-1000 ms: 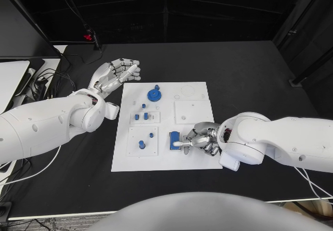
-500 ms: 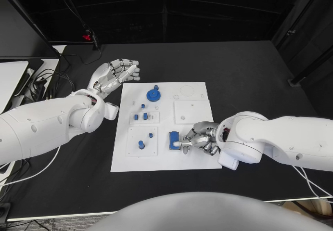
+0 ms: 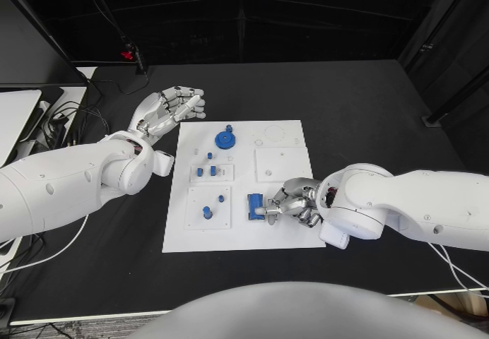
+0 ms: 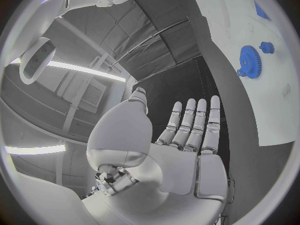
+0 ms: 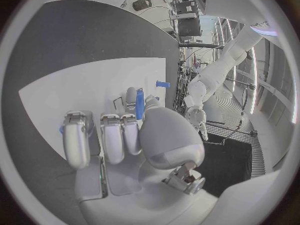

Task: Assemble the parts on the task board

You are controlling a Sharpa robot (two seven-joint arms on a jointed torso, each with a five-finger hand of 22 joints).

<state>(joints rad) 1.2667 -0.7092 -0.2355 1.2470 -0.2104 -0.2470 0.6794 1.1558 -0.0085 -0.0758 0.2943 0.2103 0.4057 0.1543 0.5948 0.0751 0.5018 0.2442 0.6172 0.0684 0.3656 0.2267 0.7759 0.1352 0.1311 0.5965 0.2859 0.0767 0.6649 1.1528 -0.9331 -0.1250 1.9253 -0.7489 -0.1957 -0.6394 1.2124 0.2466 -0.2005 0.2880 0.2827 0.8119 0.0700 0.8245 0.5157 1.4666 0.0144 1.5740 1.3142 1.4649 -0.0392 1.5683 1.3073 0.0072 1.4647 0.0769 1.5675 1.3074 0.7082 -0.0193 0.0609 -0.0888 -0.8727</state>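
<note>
Near the white task board's [image 3: 239,236] right middle, the right hand [image 3: 290,206] is pinching the blue rectangular block [image 3: 255,205], lying just left of its fingers [image 3: 272,210]; the left hand [image 3: 168,109] is hovering far-left, fingers apart.

Right hand [image 3: 288,207] sits low over the near-right part of the task board [image 3: 244,240], fingers at the blue block [image 3: 255,205], blocking that corner from the right. Left hand [image 3: 171,106] hangs off the board's far-left corner, fingers straight and apart, holding nothing. Blue gear [image 3: 226,138] stands proud at the far middle; small blue pegs [image 3: 208,170] stick up left of centre. Board's far-right area is flat white, open from above. Bare black table [image 3: 357,106] far right gives free approach.
</note>
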